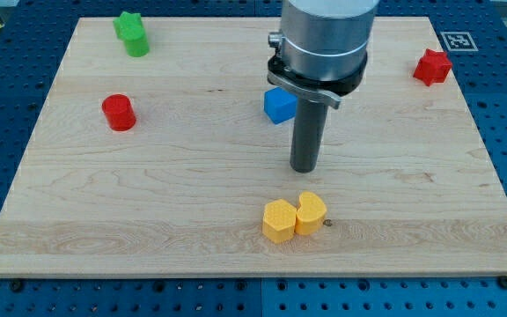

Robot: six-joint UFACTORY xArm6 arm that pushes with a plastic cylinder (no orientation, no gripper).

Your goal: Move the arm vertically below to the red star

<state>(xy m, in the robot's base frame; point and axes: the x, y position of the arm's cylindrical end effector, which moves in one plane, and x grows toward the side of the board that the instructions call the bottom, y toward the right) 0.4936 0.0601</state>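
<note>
Camera view, my tip: my tip (pixel 304 169) stood on the wooden board (pixel 192 220) near the board's middle, slightly toward the view's right. There was no gripper to open or close; the rod held nothing and its end touched no block.
Camera view, nearest blocks: the blue cube (pixel 279 105) sat just beside the rod on the view's left, higher in the view than my tip. I could not tell whether the rod's shaft touched it. Two yellow blocks (pixel 294 217) lay touching each other below my tip, apart from it.
Camera view, task block: the red star (pixel 432 67) lay near the board's top right corner, well apart from my tip, far toward the view's right and above it.
Camera view, other blocks: the red cylinder (pixel 119 113) sat at the view's left. Two green blocks, a star and a cylinder, sat together near the top left corner.
Camera view, hidden or unclear: the arm housing (pixel 324 40) was cut off by the view's top and covered part of the board behind it. The green star was partly hidden by the green cylinder. The blue cube's right edge was hidden by the rod and its clamp.
</note>
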